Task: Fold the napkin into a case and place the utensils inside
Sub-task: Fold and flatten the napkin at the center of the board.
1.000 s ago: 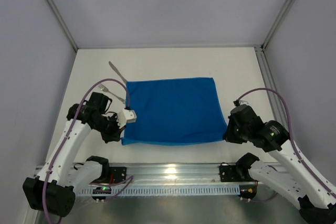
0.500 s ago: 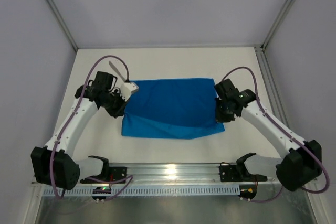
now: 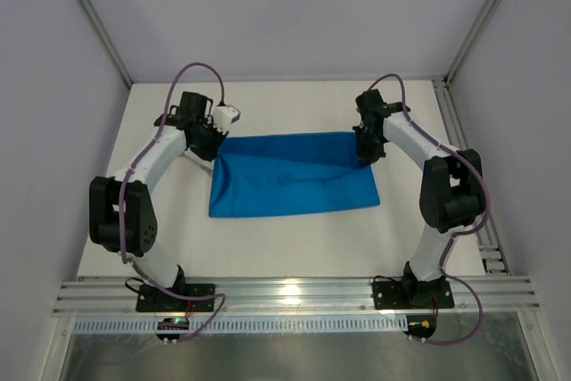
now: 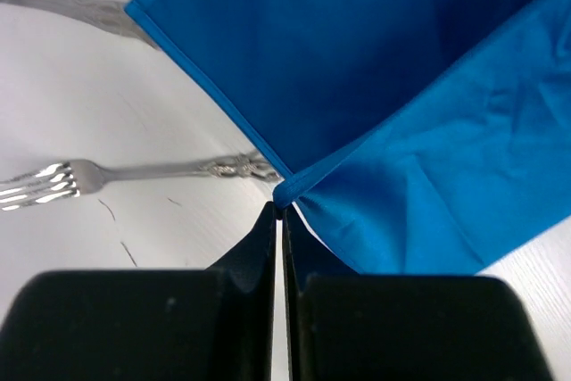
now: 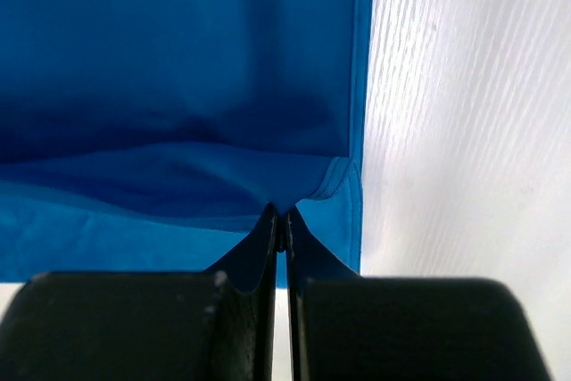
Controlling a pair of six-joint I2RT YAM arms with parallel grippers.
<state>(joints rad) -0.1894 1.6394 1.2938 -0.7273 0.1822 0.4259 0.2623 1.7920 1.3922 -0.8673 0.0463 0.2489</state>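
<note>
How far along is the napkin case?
Under way: napkin being doubled over once. In hand: left gripper and right gripper each pinch a corner at the far edge. Remaining: release, more folds, then insert the fork and second utensil, both lying loose.

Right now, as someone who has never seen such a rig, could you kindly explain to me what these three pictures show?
Gladly. The wide picture comes from a fixed camera above and behind two robot arms bolted at the near edge of a white table: the left arm and the right arm. The other two pictures come from small cameras on the wrists, each looking past its own black claw. On the table lies a bright blue napkin, being doubled over. The left claw is shut on one corner of the napkin, and the right claw is shut on another, both at the far side of the cloth. Next to the left claw lie a silver fork and a knife, both resting on the table at the cloth's edge. Neither is held.
</note>
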